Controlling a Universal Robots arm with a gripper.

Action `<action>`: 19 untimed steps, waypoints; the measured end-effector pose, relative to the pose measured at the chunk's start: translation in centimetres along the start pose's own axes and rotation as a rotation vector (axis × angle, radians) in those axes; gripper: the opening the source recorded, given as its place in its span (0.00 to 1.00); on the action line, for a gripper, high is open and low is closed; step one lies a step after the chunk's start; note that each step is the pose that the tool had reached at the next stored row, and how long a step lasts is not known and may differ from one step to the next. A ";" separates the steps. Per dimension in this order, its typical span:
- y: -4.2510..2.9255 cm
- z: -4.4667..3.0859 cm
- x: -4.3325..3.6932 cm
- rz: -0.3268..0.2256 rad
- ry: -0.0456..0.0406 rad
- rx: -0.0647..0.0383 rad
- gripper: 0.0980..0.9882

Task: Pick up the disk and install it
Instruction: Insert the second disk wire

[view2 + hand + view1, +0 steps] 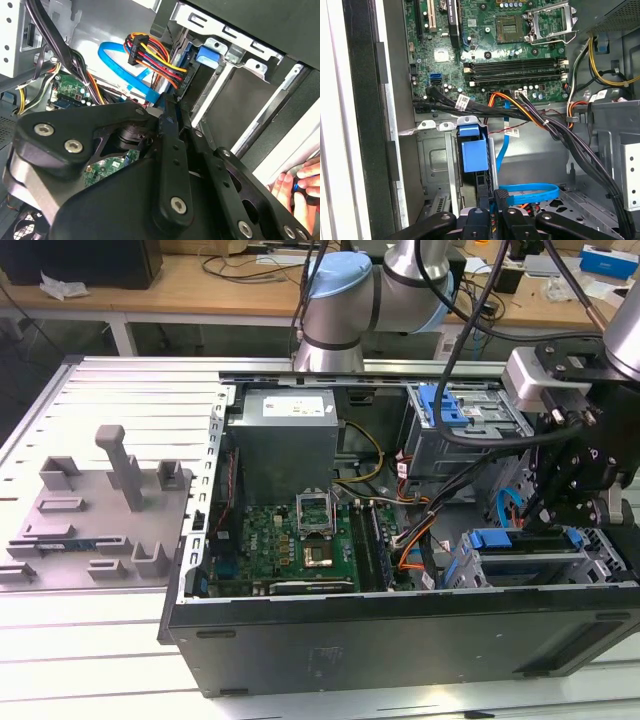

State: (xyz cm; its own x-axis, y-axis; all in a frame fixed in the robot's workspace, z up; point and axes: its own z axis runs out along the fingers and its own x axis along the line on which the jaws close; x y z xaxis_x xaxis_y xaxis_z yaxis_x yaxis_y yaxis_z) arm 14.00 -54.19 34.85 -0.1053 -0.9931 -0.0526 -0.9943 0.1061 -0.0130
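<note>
Even overhead light fills the room, bright on the pale table (90, 640) far from my pincer (548, 512). Deep in the computer case (400, 630) beneath my pincer it grows dim and shadowed. In the second wrist view my own linkage (165, 165) looms soft and unfocused; a glary white band sits beyond it.

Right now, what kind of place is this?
Likely an electronics lab or assembly test bench: an open PC case on a slatted metal table, a grey fixture beside it, cluttered wooden desks behind.
</note>
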 end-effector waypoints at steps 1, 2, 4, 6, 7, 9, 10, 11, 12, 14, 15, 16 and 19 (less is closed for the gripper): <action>-0.01 0.01 0.00 0.000 -0.0001 0.000 0.07; -0.02 0.03 0.02 0.000 -0.0003 0.000 0.07; -0.02 0.03 0.04 0.000 0.0000 0.000 0.07; -0.04 0.06 0.05 0.000 -0.0001 0.000 0.07; -0.05 0.07 0.07 0.000 0.0000 0.000 0.07; -0.09 0.11 0.08 0.000 0.0002 -0.001 0.07; -0.13 0.14 0.09 0.000 0.0001 -0.001 0.07; -0.15 0.15 0.09 0.000 0.0001 -0.001 0.07; -0.17 0.16 0.09 0.000 0.0002 -0.002 0.07; -0.22 0.19 0.09 -0.001 0.0003 -0.003 0.07; -0.25 0.21 0.09 -0.002 0.0005 -0.003 0.07; -0.26 0.23 0.09 -0.003 0.0005 -0.003 0.07; -0.28 0.30 0.08 -0.006 0.0004 -0.005 0.07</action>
State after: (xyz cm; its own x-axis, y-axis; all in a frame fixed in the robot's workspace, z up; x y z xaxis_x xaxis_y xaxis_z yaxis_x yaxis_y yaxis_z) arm 14.27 -54.29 34.55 -0.0990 -0.9937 -0.0521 -0.9950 0.0996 -0.0085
